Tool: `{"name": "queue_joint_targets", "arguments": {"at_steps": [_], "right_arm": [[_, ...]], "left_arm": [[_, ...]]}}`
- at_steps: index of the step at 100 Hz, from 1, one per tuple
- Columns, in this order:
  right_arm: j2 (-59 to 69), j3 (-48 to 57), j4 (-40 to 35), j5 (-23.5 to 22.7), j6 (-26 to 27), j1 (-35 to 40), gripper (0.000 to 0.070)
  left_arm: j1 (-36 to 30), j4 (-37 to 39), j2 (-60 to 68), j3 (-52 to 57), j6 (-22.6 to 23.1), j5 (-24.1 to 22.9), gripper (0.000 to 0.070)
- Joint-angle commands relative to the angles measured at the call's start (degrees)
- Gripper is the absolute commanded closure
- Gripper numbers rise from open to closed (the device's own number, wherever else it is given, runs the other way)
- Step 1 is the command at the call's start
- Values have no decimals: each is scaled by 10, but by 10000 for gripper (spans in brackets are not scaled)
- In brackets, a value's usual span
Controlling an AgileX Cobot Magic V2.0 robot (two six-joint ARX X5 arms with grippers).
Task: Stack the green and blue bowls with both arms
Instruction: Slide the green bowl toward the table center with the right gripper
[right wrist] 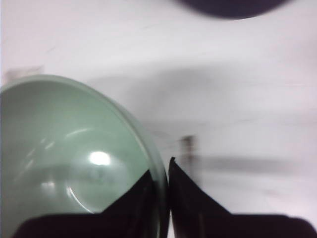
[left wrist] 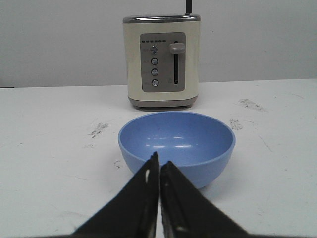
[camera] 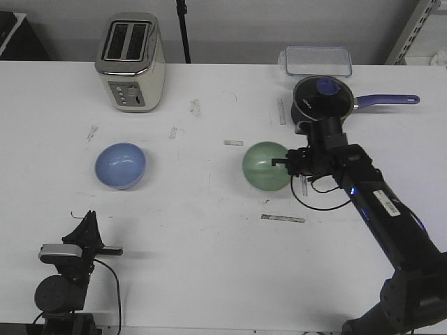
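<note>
Right black pincer gripper [camera: 285, 162] is clamped on the rim of the glossy pale mint green round bowl [camera: 265, 166], one finger inside, one outside, approx table centre, w/ the dark blue lidded saucepan w/ long handle [camera: 323, 98] at its 1 o'clock. Smooth light periwinkle blue round bowl [camera: 121, 165] sits at 9 o'clock from the green one, well apart. Left black gripper [left wrist: 159, 166] is pinched closed on nothing, near that bowl. Cream boxy toaster w/ chrome top [camera: 130, 62] sits behind it on the scuffed white tabletop [camera: 209, 230].

Green bowl [right wrist: 74, 158] – glossy, smooth; blue bowl [left wrist: 177, 144] – satin sheen; toaster [camera: 130, 61] – brushed metal top; table [camera: 209, 237] – matt, scuffed.
</note>
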Motion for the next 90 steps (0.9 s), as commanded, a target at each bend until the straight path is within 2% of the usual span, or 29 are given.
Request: {"name": "queue_joint_targets", "arguments": {"at_steps": [1,21,37,55,79,90], "right_arm": [[11,12,9,-3,29,30,691],[33,12,17,2,63,112,691],[52,12,23,9,82,150,691],[71,12,27,13,88,163,691],[77,12,26,49,92,163,691],[78,12,26,49,92,163,691]], "left_arm": [[1,7,-1,-13,1,0,698],[1,7,-1,-13,1,0,698],[1,7,-1,-13,1,0,698],[1,7,-1,-13,1,0,698],[1,7,-1,-13,1,0,698],[1,7,-1,-13,1,0,698]]}}
